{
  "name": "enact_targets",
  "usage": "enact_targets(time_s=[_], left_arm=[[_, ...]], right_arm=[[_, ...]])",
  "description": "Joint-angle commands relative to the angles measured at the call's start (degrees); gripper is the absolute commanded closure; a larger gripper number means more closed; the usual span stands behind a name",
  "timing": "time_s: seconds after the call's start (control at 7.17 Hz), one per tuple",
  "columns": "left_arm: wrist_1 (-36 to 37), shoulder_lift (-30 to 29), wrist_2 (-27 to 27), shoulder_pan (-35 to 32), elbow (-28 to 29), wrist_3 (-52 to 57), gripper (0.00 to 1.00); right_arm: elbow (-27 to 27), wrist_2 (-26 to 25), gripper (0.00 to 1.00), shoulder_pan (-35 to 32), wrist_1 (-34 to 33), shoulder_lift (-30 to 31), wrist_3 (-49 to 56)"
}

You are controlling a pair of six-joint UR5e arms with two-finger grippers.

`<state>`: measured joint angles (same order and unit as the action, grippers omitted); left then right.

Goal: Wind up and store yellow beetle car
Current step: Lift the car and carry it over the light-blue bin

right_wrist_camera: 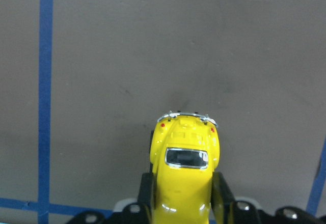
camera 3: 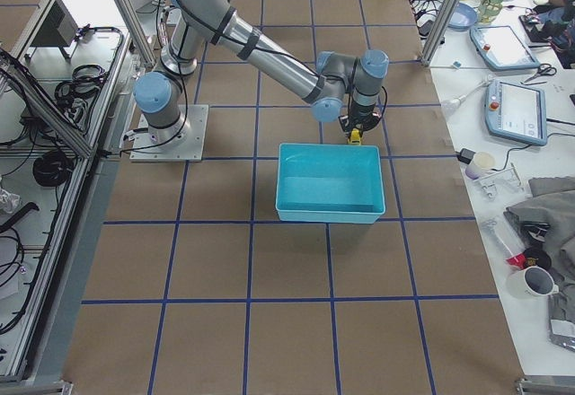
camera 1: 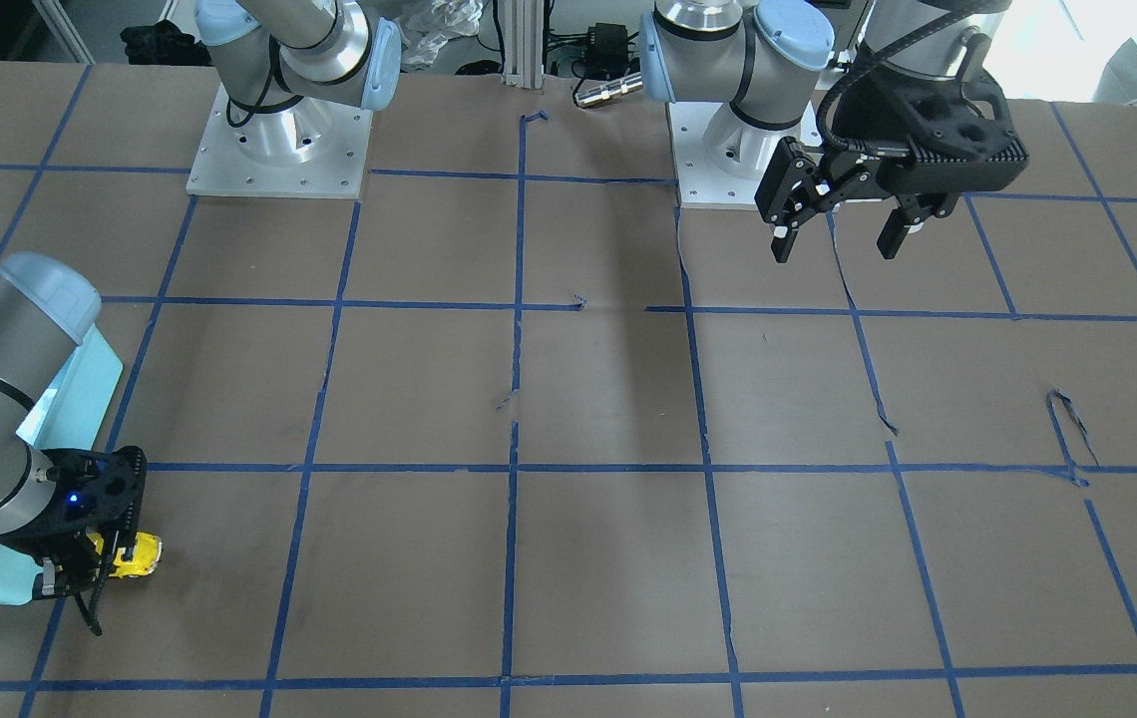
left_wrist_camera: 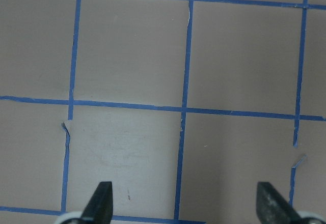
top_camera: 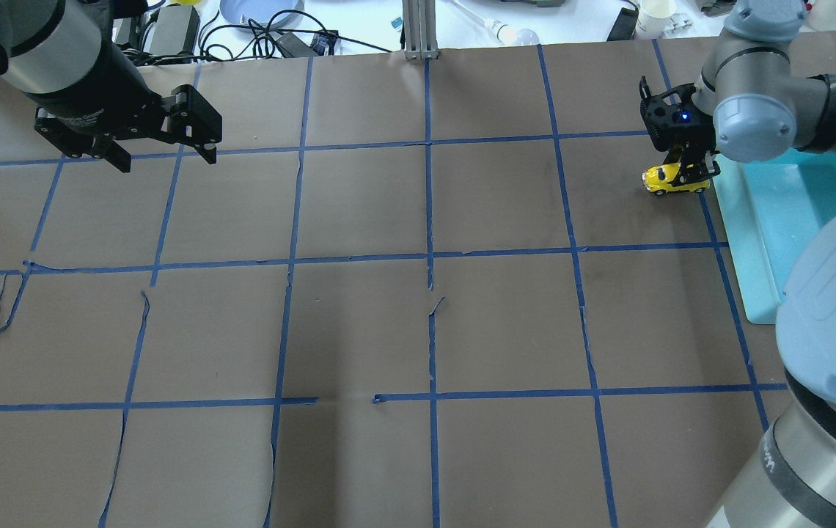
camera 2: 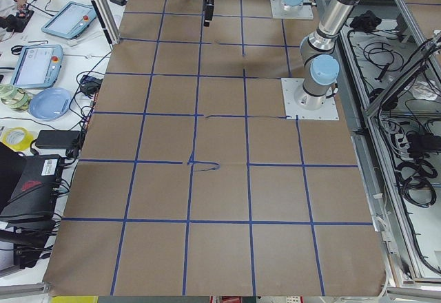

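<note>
Pinching yellow beetle car (right_wrist_camera: 186, 180) — right fingers (right_wrist_camera: 146, 194)

A robotics lab: tape-gridded table (camera 2: 220, 193), teach pendants (camera 2: 34, 65) and loose cables (camera 2: 413, 172) alongside.

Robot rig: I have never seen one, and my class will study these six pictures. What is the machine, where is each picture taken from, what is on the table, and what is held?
It is two robot arms bolted to a table covered in brown paper with a blue tape grid. Each arm ends in a two-fingered tool. Four pictures come from fixed cameras: one facing the robot, one behind and above it, one at each table end. Two come from cameras on the wrists. The right tool is shut on a small yellow car, beside a teal bin. The left tool hangs open and empty.
</note>
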<state>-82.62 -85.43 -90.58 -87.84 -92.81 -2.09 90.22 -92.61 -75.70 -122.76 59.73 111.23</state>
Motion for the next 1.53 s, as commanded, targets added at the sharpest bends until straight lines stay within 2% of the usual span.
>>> enact_targets(time_s=[0.0,0.42,0.56,0.84,1.12,1.4], left_arm=[[0.0,0.0,-0.2,0.0,0.0,0.1,0.0],[0.0,0.0,-0.3,0.0,0.0,0.1,0.0],[0.0,0.0,-0.2,0.0,0.0,0.1,0.0],[0.0,0.1,-0.2,0.0,0.0,0.1,0.0],[0.0,0.1,-0.2,0.0,0.0,0.1,0.0],[0.0,0.1,-0.2,0.0,0.0,0.1,0.0]], right_arm=[[-2.0,1.0,0.96,-0.5,3.5,3.9,-0.4],[-10.3,1.6,0.96,-0.6,15.0,5.0,-0.1],[-11.5,1.0,0.96,-0.2,16.7,5.0,0.5],[-10.7,-0.3,0.96,4.9,17.5,6.4,1.4],[-7.6,-0.2,0.96,13.2,16.9,6.8,7.9],[-4.4,-0.1,0.96,17.5,16.2,8.3,12.7]])
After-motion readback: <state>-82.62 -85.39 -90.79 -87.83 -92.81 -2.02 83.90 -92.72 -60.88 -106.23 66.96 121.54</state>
